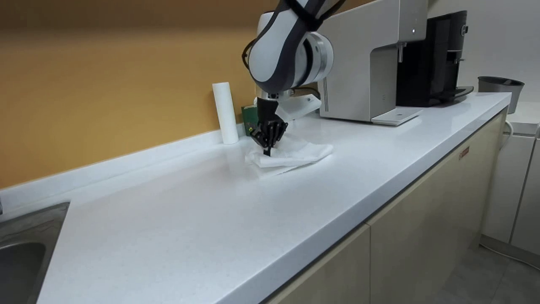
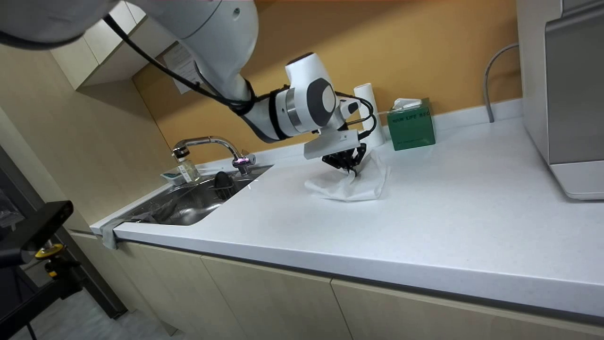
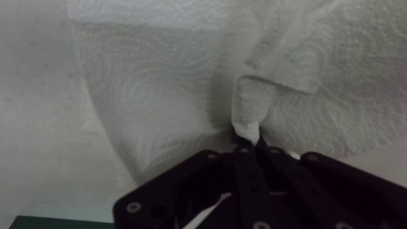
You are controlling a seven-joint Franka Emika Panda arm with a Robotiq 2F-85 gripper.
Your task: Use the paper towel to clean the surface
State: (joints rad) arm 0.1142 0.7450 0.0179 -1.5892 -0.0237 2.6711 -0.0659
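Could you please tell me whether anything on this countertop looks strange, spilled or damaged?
No spill or damage is visible. Only a grey strip, hanging over the front edge of the countertop beside the sink, seems out of place; I cannot tell what it is. The rumpled paper towel is not odd: the fingers pinch it.

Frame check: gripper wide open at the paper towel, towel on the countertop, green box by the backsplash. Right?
Not quite. The gripper isn't open: the wrist view shows its jaws shut on a fold of the paper towel. The rest holds: towel on the countertop, green box by the backsplash.
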